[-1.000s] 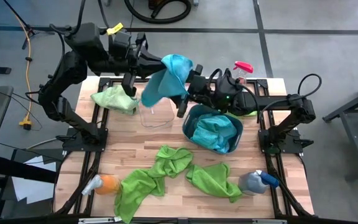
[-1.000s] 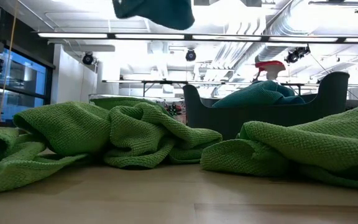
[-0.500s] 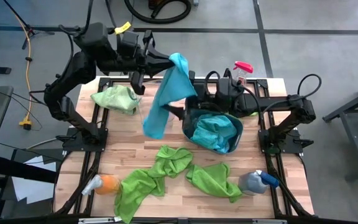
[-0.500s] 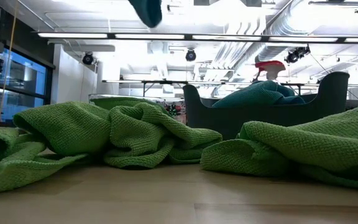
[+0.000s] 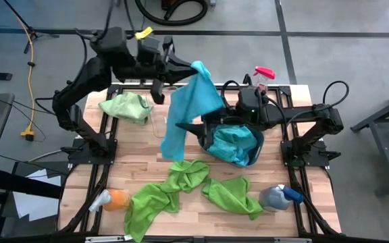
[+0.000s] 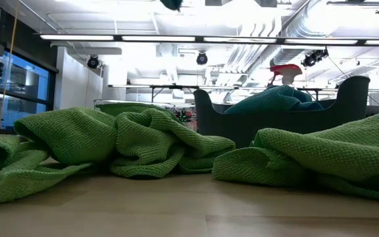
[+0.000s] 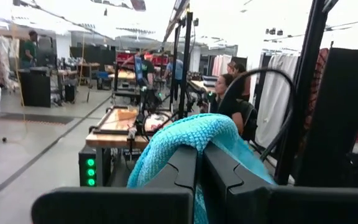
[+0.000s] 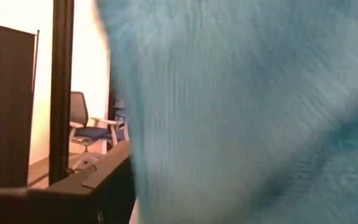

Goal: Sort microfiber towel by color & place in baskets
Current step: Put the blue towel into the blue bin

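One blue towel (image 5: 184,111) is pinched at its top corner by the left end effector (image 5: 196,67), raised well above the surface, and hangs long and near vertical. The teal basket (image 5: 231,143) lies just to its right, beneath the right end effector (image 5: 204,127), whose fingers are part open. The right arm is judged nearer for the drop.

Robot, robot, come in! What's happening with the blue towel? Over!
Left claw shut on blue towel, hanging high. Right claw by teal basket. Green towels loose on table, none in the way.
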`<state>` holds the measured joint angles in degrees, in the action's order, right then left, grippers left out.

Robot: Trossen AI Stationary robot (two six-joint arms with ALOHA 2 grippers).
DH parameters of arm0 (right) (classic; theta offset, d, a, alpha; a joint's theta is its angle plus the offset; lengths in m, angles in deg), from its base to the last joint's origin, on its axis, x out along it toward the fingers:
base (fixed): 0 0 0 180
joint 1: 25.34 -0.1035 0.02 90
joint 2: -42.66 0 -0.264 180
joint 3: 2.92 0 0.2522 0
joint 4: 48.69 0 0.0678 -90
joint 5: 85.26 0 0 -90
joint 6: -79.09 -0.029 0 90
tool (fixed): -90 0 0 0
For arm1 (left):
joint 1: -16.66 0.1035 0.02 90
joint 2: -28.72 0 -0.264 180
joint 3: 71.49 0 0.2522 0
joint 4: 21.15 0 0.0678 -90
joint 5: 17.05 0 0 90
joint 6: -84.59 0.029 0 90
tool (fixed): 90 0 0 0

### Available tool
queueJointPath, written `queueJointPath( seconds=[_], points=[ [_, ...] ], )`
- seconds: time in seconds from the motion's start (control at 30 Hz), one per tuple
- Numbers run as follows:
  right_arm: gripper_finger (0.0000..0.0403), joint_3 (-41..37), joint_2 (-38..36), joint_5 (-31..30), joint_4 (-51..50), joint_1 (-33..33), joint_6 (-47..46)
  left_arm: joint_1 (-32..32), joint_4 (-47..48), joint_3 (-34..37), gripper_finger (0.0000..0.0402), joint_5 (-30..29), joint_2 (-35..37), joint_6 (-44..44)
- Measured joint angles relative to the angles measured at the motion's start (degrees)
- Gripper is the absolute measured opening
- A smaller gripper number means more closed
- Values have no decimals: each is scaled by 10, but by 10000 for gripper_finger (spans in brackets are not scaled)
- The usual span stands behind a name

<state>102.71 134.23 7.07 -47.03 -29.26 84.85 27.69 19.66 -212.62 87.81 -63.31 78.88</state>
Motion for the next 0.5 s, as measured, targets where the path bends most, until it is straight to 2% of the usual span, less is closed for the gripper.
queueJointPath(
  seconds=[0.13, 0.23, 0.3, 0.43, 0.5],
  points=[
    [295, 0, 0, -14, -1, 0, -27, -3, 0, 0, 0, 0, -12, 0],
    [263, 0, 0, -47, -10, 0, -44, -3, 1, 0, 1, -1, -13, 0],
    [217, 0, 0, -66, -22, 0, -44, -3, 0, 0, 1, -8, -12, 0],
    [67, 0, 0, -67, -30, 0, -43, 3, 7, 0, 2, -10, -1, -1],
    [18, 0, 0, -66, -37, 4, -43, 7, 15, 0, 8, -10, 6, 0]
  ],
)
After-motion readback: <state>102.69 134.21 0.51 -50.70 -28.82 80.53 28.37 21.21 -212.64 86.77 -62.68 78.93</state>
